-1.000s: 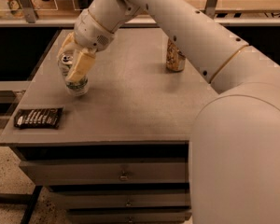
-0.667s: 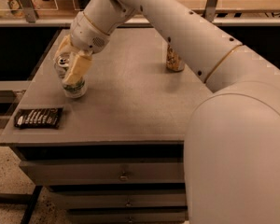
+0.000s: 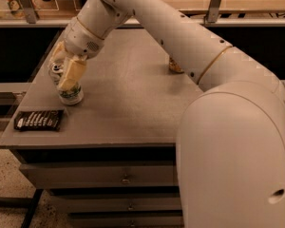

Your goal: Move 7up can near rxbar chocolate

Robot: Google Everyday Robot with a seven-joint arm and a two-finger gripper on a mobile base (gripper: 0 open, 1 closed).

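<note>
The 7up can [image 3: 71, 94], white with green markings, stands slightly tilted near the front left of the grey table [image 3: 133, 113]. My gripper [image 3: 62, 70] reaches down from the upper right and is opening at the can's upper part, with a tan finger [image 3: 72, 72] on its right side. The rxbar chocolate [image 3: 39, 119], a flat dark wrapper with white lettering, lies at the table's front left corner. It is a short way in front of and left of the can, not touching it.
An orange-tan can [image 3: 174, 67] stands at the back right of the table, mostly hidden behind my arm. My large white arm [image 3: 228, 127] covers the right side. Drawers [image 3: 126, 177] sit below the tabletop. A rail and shelf run behind.
My gripper has moved the 7up can toward the front left, closer to the rxbar chocolate. The bar and the orange-tan can have not moved.
</note>
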